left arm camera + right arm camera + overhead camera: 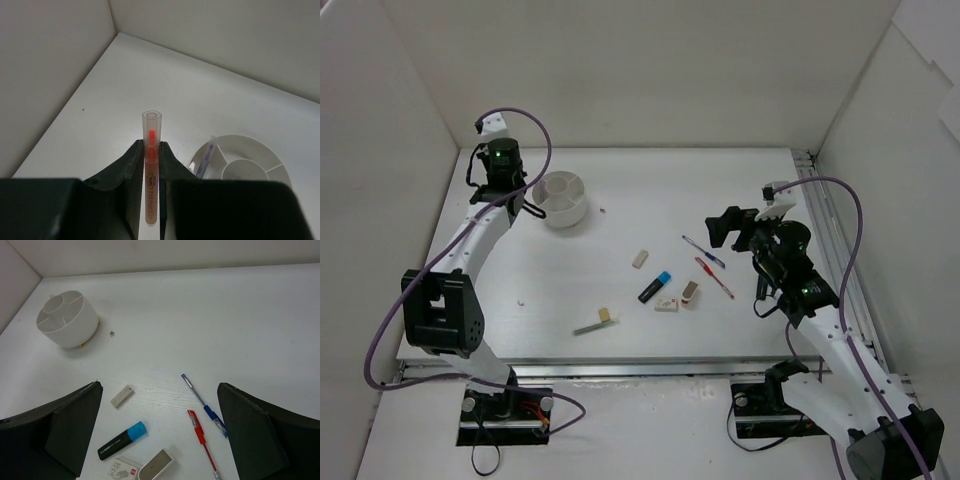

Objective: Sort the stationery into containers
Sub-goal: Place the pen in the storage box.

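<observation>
Pinching a pink pen (152, 125) with a clear cap tight in the left claw (151, 152), just beside the white pot (260, 156). Holding the right claw (160, 386) wide open, gripping nothing, near 1 blue pen (202, 405), 1 red pen (202, 442), 1 blue-capped marker (122, 440) and 3 erasers (121, 396) on the table (250, 315)

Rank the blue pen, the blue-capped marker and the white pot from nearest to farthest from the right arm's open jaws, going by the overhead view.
1. Blue pen: close by, on the right side.
2. Blue-capped marker: farther left, near the middle.
3. White pot: far left, towards the back.
</observation>
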Robot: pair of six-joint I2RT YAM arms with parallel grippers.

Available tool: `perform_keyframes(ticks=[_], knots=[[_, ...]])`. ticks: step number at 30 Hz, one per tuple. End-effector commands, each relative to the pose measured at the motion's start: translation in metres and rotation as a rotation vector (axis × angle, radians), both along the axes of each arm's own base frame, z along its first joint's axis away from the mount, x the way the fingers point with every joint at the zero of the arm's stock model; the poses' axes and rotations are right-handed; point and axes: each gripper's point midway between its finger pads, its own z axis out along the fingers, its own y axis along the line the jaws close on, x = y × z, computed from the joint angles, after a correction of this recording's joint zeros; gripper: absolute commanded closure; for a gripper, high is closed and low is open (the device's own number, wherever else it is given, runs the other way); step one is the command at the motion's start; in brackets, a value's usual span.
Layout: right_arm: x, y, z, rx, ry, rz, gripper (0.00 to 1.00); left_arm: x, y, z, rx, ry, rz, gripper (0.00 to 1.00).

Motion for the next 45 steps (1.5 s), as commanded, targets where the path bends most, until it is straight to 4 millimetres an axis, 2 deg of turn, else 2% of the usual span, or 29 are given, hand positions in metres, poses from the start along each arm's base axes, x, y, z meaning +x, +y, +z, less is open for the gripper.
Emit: perform_keyframes(ticks=[1,5,12,18,24,28,29,30,37,40,41,43,44,45], knots=[[0.013,-0.01,0.033,0.014,-0.129,-0.056,0.02,0.032,0.002,0.071,-0.045,-0.24,-0.034,1.0],[0.016,-0.012,0.035,0.013,-0.131,-0.063,0.02,0.05,-0.002,0.058,-0.049,-0.239,-0.045,1.0],[0.021,-0.019,0.033,-0.001,-0.128,-0.087,0.02,0.078,-0.019,0.035,-0.092,-0.233,-0.121,1.0],[0.024,-0.022,0.031,-0.008,-0.122,-0.095,0.02,0.091,-0.026,0.026,-0.083,-0.233,-0.164,1.0],[0.025,-0.024,0.029,-0.013,-0.117,-0.098,0.02,0.099,-0.037,-0.005,-0.083,-0.171,-0.174,1.0],[0.025,-0.026,0.029,-0.024,-0.113,-0.101,0.02,0.098,-0.041,-0.018,-0.078,-0.153,-0.174,0.99],[0.025,-0.027,0.029,-0.024,-0.113,-0.103,0.02,0.099,-0.04,-0.018,-0.069,-0.161,-0.173,0.95],[0.024,-0.026,0.028,-0.025,-0.108,-0.098,0.02,0.098,-0.046,-0.023,-0.065,-0.153,-0.185,0.94],[0.021,-0.029,0.028,-0.025,-0.105,-0.101,0.02,0.093,-0.046,-0.025,-0.067,-0.149,-0.185,0.88],[0.017,-0.029,0.03,-0.025,-0.112,-0.101,0.02,0.088,-0.045,-0.028,-0.068,-0.138,-0.179,0.82],[0.015,-0.031,0.032,-0.023,-0.115,-0.104,0.02,0.086,-0.044,-0.028,-0.066,-0.133,-0.179,0.72],[0.013,-0.031,0.032,-0.022,-0.117,-0.104,0.02,0.082,-0.044,-0.025,-0.068,-0.136,-0.179,0.66],[0.011,-0.03,0.034,-0.021,-0.12,-0.098,0.02,0.079,-0.043,-0.024,-0.068,-0.135,-0.179,0.56],[0.01,-0.031,0.034,-0.019,-0.119,-0.099,0.02,0.077,-0.043,-0.022,-0.068,-0.138,-0.179,0.52]])
